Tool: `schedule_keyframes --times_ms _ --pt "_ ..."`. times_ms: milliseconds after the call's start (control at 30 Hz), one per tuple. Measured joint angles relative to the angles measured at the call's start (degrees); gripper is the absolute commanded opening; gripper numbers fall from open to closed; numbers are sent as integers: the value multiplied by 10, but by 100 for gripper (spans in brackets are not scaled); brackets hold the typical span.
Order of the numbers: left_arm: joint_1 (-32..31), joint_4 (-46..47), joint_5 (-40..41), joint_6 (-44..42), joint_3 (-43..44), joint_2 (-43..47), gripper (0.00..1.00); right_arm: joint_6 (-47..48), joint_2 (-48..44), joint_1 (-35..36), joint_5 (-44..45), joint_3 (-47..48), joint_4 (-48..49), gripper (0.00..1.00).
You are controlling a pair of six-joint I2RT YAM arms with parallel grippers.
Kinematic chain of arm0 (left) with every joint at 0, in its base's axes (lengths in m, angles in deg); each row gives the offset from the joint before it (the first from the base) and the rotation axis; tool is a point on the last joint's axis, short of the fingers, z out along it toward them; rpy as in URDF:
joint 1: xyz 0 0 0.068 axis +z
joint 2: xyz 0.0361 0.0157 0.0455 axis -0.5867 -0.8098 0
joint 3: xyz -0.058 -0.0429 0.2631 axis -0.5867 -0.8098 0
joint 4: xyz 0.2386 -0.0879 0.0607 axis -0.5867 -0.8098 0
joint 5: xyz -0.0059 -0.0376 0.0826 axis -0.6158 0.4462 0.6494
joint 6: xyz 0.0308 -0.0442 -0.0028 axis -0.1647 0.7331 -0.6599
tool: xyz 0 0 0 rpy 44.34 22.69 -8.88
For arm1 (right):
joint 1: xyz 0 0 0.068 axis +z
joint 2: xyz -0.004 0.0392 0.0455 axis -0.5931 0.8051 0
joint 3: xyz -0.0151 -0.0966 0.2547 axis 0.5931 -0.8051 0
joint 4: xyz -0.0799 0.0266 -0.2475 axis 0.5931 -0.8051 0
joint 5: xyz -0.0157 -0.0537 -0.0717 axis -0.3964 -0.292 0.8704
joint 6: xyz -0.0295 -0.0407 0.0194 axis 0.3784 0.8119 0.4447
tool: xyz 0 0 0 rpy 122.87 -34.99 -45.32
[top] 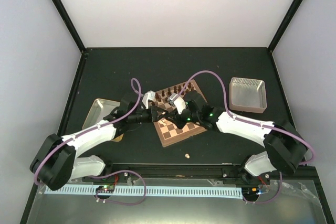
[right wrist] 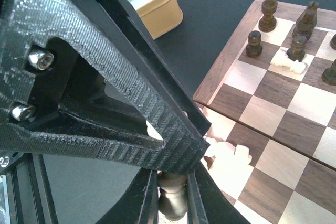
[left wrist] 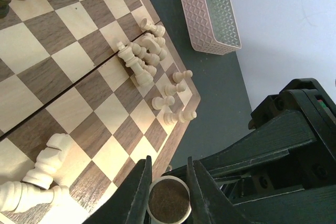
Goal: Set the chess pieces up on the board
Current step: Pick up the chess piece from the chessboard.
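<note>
Both grippers meet over the near left part of the board [top: 176,132]. In the left wrist view my left gripper [left wrist: 168,174] is shut on the round, felt-bottomed base of a cream chess piece [left wrist: 168,200]. The right wrist view shows my right gripper [right wrist: 172,195] shut on a cream piece [right wrist: 173,207], its top hidden behind the left gripper's black body; it looks like the same piece. More cream pieces [left wrist: 142,59] cluster on the board [left wrist: 68,108] near its edge. Others lie tipped over [left wrist: 42,166]. From above, my left gripper [top: 160,115] and right gripper [top: 177,119] nearly touch.
Dark chessmen [right wrist: 299,24] stand along the board's far rows. A metal tray [top: 100,111] lies left of the board and a pale ribbed tray [top: 248,94] to its right. One small piece [top: 187,156] lies on the black table in front of the board.
</note>
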Motion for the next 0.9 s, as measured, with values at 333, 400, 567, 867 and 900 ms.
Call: schedule_keyframes --times_ms 333,400,567,867,900 --pt "0 2 -5 -2 0 -1 2 -38 -2 0 2 -16 29 41" --pt "0 2 -6 3 0 -1 1 -58 -9 1 3 -26 42 49" --pt "3 4 -4 31 1 11 2 -121 -51 0 5 -67 91 64" --pt "12 52 10 178 1 76 2 -381 -170 0 51 -173 273 66" --pt "12 58 12 195 1 84 2 -413 -170 0 54 -179 295 65"
